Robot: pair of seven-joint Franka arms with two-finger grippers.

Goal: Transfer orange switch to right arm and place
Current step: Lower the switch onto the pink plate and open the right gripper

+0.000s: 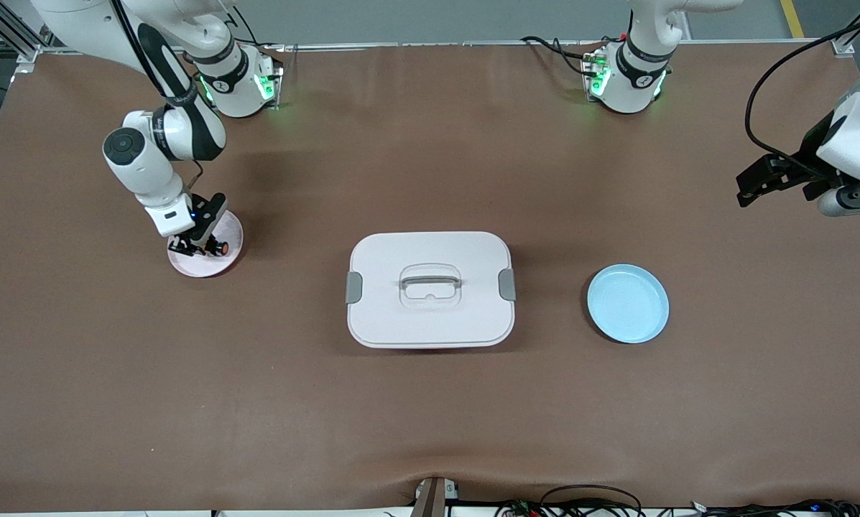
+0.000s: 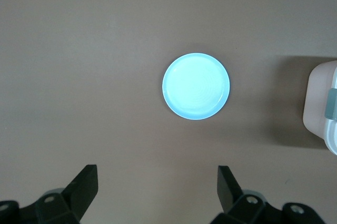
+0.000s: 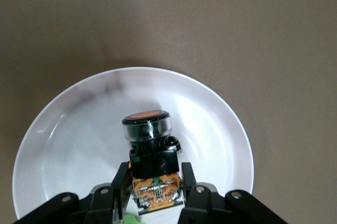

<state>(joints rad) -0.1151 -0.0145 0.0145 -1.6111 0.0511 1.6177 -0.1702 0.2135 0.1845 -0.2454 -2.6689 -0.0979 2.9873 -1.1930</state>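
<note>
Front view: right gripper [image 1: 198,248] low over pink plate [image 1: 230,237] at right arm's end of brown bench [image 1: 430,416], fingers shut on orange switch [image 1: 218,247]. Left gripper [image 1: 760,183] idle in the air at left arm's end, above the bench. White lidded box [image 1: 430,289] mid-bench, blue plate [image 1: 628,303] beside it.

Left wrist view: fingers [image 2: 84,187] spread wide, holding nothing; blue plate below.

Right wrist view: fingers [image 3: 122,182] clamped on switch's orange-tan rear; black body, round orange cap over the plate. No readable writing anywhere.
</note>
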